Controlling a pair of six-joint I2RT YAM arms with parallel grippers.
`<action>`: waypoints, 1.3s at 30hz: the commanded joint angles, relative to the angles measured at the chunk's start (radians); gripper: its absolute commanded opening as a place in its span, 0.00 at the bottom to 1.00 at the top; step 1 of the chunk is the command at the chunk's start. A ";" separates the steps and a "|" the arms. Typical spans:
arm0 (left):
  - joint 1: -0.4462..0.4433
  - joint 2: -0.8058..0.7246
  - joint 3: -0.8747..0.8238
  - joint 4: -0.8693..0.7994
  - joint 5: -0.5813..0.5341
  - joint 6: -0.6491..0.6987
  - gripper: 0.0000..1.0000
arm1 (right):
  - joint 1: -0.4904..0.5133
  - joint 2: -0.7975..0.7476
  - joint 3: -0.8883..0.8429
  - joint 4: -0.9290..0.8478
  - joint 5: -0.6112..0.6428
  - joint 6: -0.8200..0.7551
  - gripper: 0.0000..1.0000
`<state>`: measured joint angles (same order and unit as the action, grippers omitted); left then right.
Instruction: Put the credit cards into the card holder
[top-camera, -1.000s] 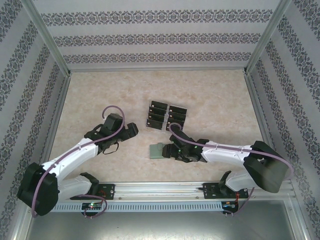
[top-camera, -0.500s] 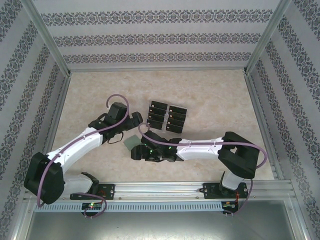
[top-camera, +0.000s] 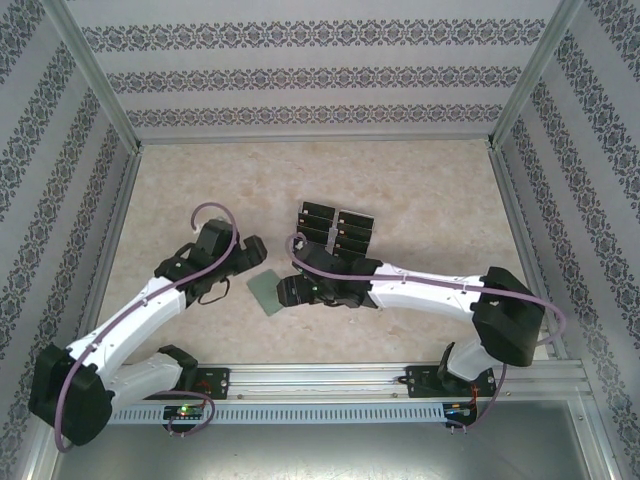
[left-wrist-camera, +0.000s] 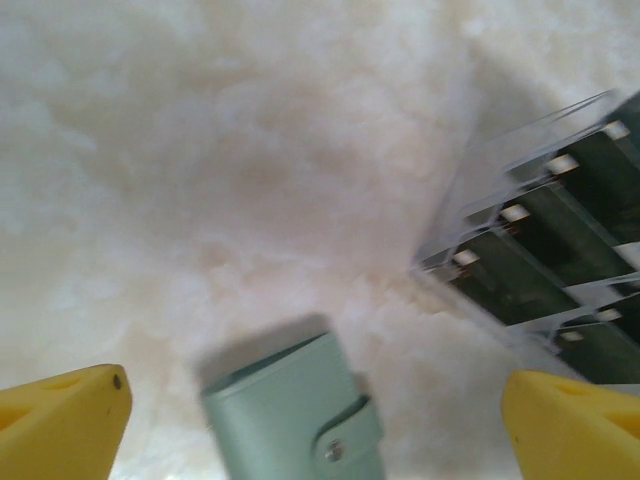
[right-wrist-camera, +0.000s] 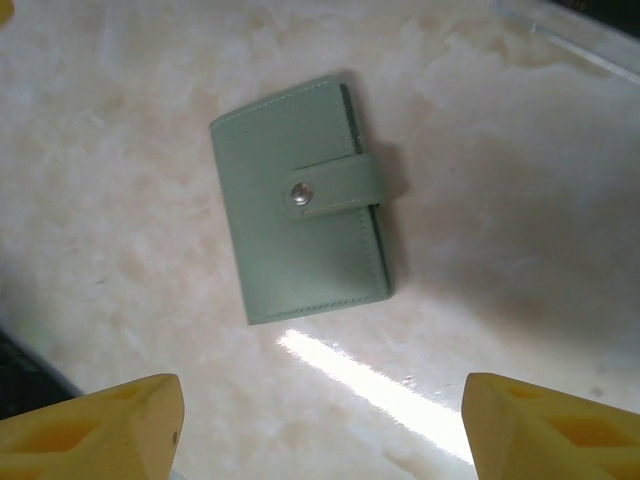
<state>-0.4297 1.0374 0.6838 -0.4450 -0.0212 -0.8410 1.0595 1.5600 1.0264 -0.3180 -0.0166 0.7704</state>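
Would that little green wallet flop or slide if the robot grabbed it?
Probably fairly stiff: the card holder lies flat, snapped shut by its strap. Thin and likely light, it may slide on the glossy table.

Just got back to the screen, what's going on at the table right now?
Both arms are gathered over the card holder, which lies flat on the table with its strap snapped shut. Neither arm grips it. The left gripper and right gripper are open, approaching it from opposite sides. The credit cards sit in the clear tray just beyond.
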 joint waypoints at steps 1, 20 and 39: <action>0.052 -0.051 -0.096 0.002 0.072 -0.061 0.91 | -0.001 0.070 0.078 -0.084 0.039 -0.116 0.74; 0.171 -0.072 -0.208 0.119 0.195 -0.121 0.75 | 0.016 0.414 0.398 -0.212 0.114 -0.260 0.58; 0.222 -0.115 -0.223 0.100 0.173 -0.136 0.77 | 0.075 0.593 0.604 -0.394 0.300 -0.326 0.41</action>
<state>-0.2207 0.9356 0.4770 -0.3439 0.1532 -0.9668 1.1240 2.1235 1.5986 -0.6437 0.2039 0.4629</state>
